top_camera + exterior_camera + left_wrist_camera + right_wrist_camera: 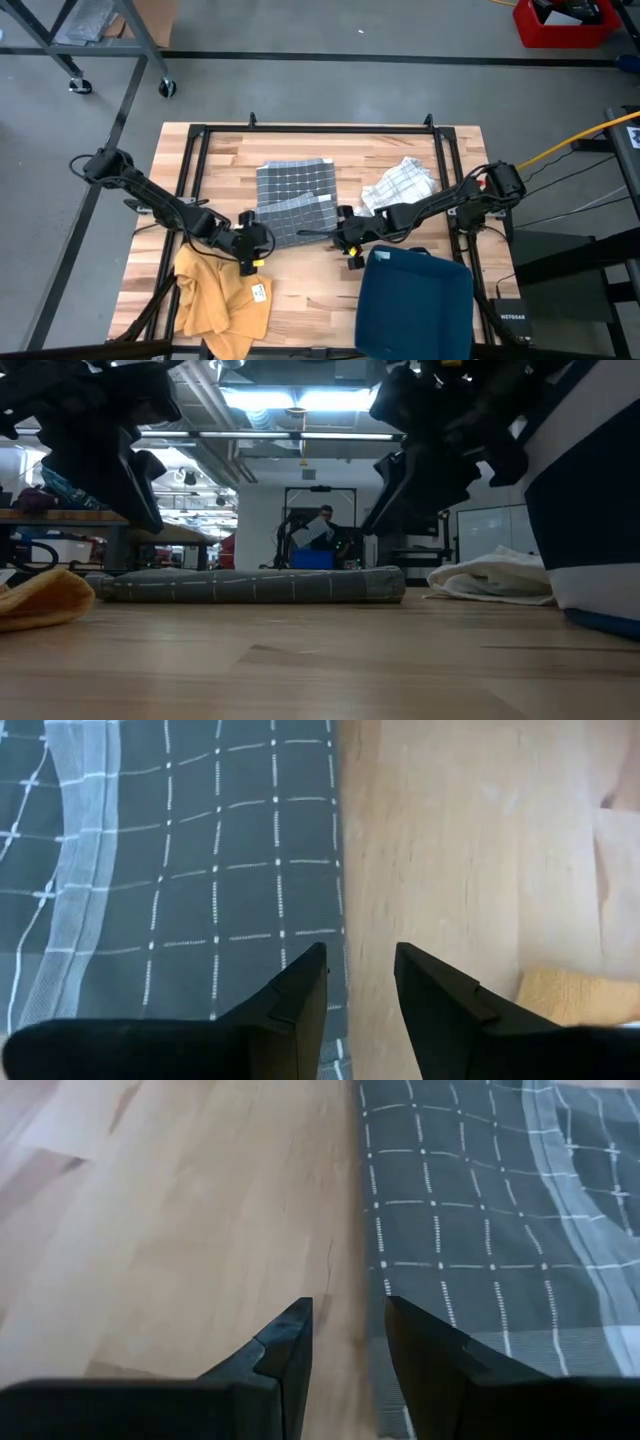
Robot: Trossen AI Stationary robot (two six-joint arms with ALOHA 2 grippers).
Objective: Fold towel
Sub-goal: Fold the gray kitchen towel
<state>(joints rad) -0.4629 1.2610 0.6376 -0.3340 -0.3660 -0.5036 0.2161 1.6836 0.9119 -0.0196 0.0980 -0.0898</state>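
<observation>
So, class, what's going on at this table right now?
A two-armed robot is working on a grey checked towel lying partly folded in the middle of the wooden table. The left gripper and the right gripper sit low at the towel's near corners, one on each side, fingers slightly apart and holding nothing. A yellow cloth, a white checked cloth and a blue bin lie around it, untouched.

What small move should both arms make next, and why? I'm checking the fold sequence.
Probably lower both sets of jaws onto the grey towel's near corners. The left gripper and right gripper hang open above its two side edges, gripping nothing, and the towel lies only partly folded.
</observation>
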